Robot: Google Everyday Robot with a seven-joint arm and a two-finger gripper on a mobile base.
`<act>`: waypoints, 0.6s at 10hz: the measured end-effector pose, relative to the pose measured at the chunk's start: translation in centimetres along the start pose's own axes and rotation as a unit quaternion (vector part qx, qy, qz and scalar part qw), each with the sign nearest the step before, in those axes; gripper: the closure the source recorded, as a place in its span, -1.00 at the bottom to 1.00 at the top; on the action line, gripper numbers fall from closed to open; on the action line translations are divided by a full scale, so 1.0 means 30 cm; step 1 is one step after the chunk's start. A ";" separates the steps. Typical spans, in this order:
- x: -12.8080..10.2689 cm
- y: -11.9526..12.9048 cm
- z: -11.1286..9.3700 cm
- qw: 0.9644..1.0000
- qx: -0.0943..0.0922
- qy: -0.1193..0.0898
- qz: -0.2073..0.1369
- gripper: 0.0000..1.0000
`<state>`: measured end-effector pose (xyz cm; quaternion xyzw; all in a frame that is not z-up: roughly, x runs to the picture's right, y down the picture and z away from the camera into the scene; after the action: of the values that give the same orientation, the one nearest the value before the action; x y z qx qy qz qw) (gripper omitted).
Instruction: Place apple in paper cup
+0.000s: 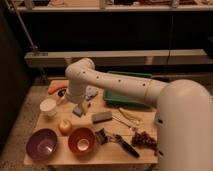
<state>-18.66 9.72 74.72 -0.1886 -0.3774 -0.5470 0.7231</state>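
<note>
The small white paper cup [48, 106] stands upright at the left. The round yellow-orange apple [65, 126] lies nearer, slightly right, apart from it. The tool [81, 104] hangs right of the cup.

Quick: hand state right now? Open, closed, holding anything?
Hand: cannot be told, open or closed. It is well above the table, beside the paper cup; the apple lies on the table, apart from it.

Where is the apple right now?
Camera view: the apple sits front left on the table, between the purple bowl and the orange bowl, near the paper cup; the gripper hovers behind it.
</note>
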 end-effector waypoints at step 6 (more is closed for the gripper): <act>-0.130 -0.128 0.057 0.961 0.041 -0.073 -0.262 -0.60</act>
<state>-23.29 12.16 72.35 -0.0926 -0.4877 -0.6858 0.5322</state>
